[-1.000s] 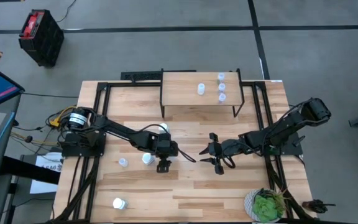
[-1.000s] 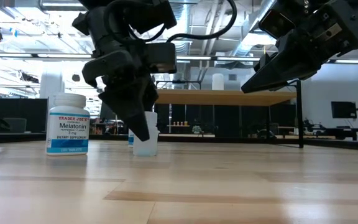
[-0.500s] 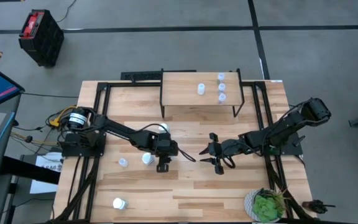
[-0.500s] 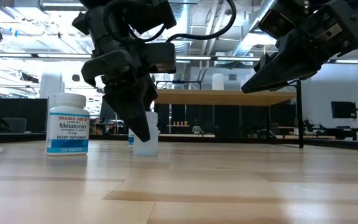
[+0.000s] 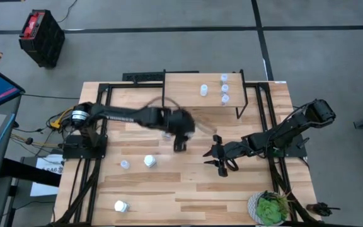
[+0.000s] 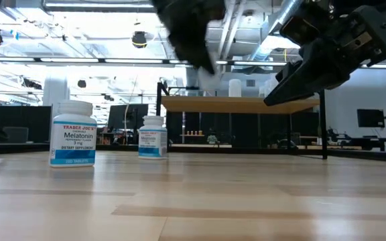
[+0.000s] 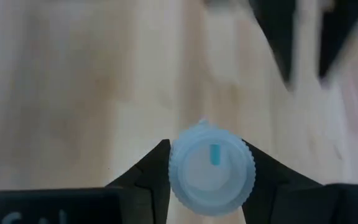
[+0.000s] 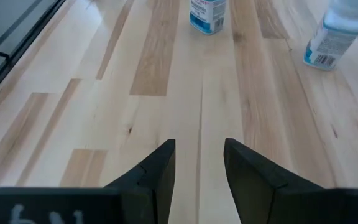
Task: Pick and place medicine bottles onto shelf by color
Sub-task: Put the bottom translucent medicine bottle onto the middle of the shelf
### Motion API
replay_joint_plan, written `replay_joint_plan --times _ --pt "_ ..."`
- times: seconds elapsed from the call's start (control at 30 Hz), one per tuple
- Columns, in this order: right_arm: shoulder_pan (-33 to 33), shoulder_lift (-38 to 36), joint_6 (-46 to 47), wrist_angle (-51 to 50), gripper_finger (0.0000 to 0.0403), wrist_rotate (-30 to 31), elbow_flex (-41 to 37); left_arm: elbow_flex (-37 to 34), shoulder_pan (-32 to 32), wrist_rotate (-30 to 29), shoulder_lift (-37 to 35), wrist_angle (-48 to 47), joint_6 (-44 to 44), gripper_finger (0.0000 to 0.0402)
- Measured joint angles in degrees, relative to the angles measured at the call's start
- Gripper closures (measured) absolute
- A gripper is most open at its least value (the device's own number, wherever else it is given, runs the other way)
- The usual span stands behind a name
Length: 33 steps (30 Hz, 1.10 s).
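My left gripper (image 5: 179, 140) is shut on a small pale bluish bottle (image 7: 211, 168), in the air over the table's middle, near the shelf's front edge; it is blurred. The light-wood shelf (image 5: 184, 94) stands at the far middle and holds several small bottles (image 5: 225, 89) standing upright. Two white bottles (image 5: 149, 161) (image 5: 120, 205) and a small pale one (image 5: 125, 164) stand on the table at the left. My right gripper (image 5: 216, 157) is open and empty, above the table right of centre. My left gripper pinches the small bottle between its two fingers (image 7: 157, 171), on opposite sides of the ribbed cap (image 7: 182, 186). The fingers come from above, pointing down, and the cap's top faces the wrist camera. The bottle is lifted clear of the table.
A green potted plant (image 5: 271, 208) stands at the near right corner. In the low view a white Melatonin bottle (image 6: 72, 134) and a smaller white bottle (image 6: 153, 136) stand on the tabletop. Black frame rails run along both table sides.
My left gripper has risen fast from the table's near middle with the pale bottle and swung toward the far edge and the shelf. The bottle, which stood on the table between the fingers, is now lifted clear. My right arm has kept still.
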Motion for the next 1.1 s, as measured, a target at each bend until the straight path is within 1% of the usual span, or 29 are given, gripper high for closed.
replay_joint_plan --times 0.13,0.27,0.43,0.6,0.67,0.87,1.1 --pt "0.0 0.0 1.1 -1.2 0.0244 0.0 0.0 5.9 5.2 -1.6 0.0 1.9 1.5 0.0285" --pt "0.0 0.0 1.2 -1.9 0.0244 0.0 0.0 7.3 10.3 -1.5 0.0 8.8 -0.5 0.0286" --pt "0.0 0.0 1.2 -1.8 0.0244 0.0 0.0 7.4 15.2 2.5 0.7 13.5 -2.9 0.0287" --pt "0.0 0.0 1.4 -2.4 0.0244 0.0 0.0 7.7 16.3 7.2 4.0 18.1 -4.5 0.0287" --pt "0.0 -0.1 2.1 -2.8 0.0244 0.0 0.0 9.4 16.3 8.0 5.8 16.5 -4.6 0.0287" --pt "0.0 -0.2 2.2 -3.3 0.0244 0.0 0.0 16.1 15.9 7.4 9.6 10.2 -5.3 0.0287" --pt "0.0 -0.2 2.2 -3.9 0.0244 0.0 0.0 16.8 16.6 6.0 10.5 7.5 -6.0 0.0287"
